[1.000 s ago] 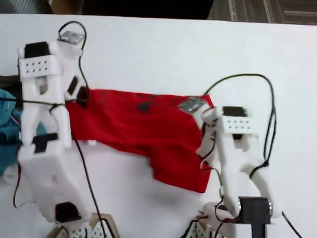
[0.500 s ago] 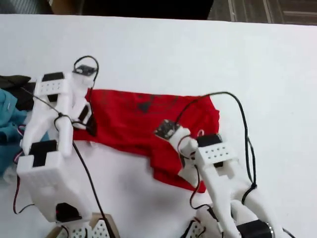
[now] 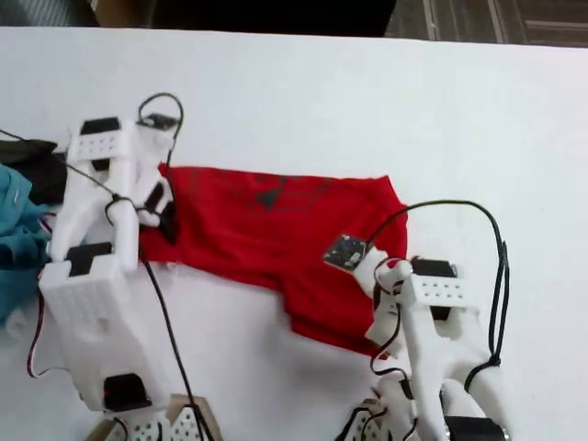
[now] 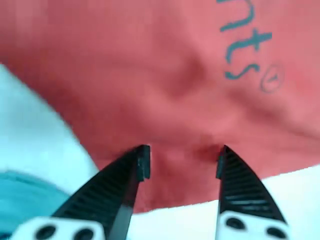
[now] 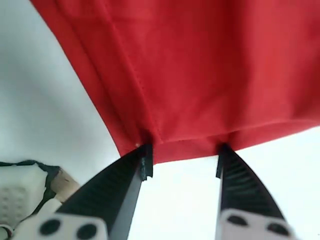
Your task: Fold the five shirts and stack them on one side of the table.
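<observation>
Right gripper [image 5: 182,152]: jaws spread wide, empty, tips down at the near hem of the red shirt [image 3: 266,230], right at the cloth's edge. Left gripper [image 4: 182,155]: also wide open, nothing held, tips on the shirt's left end. Shirt lies part-folded across the white table [image 3: 367,101]; teal garment [image 3: 14,239] just beside that end. Risk: right jaws close on the bare edge and slip off, or pinch one layer only, skewing the fold.
</observation>
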Motion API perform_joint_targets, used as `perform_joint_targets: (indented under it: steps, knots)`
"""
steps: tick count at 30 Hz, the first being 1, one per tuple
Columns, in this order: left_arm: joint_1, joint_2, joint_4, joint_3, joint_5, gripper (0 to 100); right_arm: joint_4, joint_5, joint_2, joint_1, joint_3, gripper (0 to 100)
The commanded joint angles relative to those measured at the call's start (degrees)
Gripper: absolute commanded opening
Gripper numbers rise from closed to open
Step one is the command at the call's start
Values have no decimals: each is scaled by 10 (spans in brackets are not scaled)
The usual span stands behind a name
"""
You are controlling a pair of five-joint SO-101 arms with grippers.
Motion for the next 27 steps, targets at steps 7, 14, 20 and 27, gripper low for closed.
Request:
perform_joint_targets:
  steps: [7, 14, 20, 27]
  knots:
    - [-14, -7, 113, -119, -1, 238, -15, 6, -9, 31, 3, 220]
    - [-11, 0, 74, -120, 13, 238, -18, 6, -10, 49, -31, 220]
    - [20, 0, -37, -45, 27, 238, -26, 4, -10, 72, -78, 220]
    - [40, -4, -80, -1, 64, 238, -36, -62, -11, 32, -110, 220]
